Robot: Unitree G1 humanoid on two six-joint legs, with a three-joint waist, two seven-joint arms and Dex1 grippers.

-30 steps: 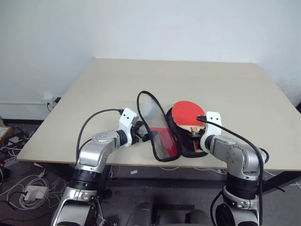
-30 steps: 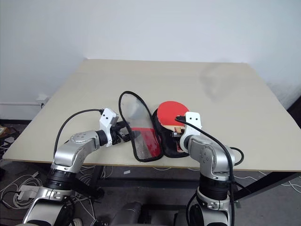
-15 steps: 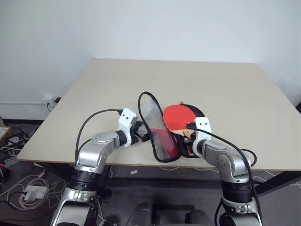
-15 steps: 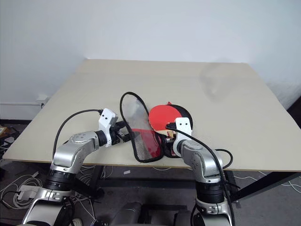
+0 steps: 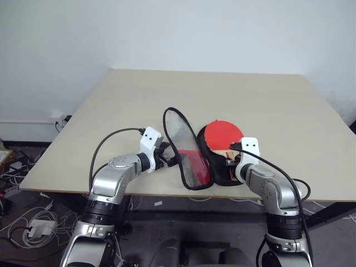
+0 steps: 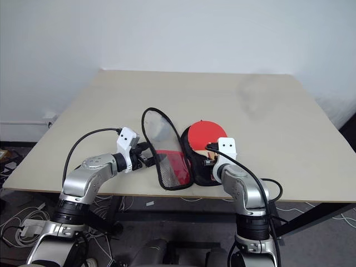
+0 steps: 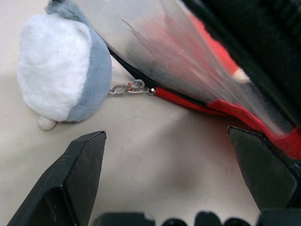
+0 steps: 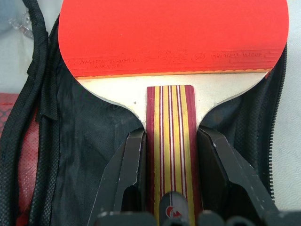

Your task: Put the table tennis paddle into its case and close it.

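Here, at frame centre, the right gripper [image 8: 169,179] pinches the paddle [image 5: 222,135] by its handle, its red face lying over the open case [image 5: 192,161]. The left gripper [image 7: 169,179], fingers spread wide, sits beside the case's raised flap.

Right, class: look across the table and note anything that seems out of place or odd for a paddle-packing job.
One thing stands out: a small grey and white plush toy lies on the beige table, clipped to the zip of the red and black soft case. Otherwise the red-faced wooden paddle, held by the right gripper, lies squarely in it.
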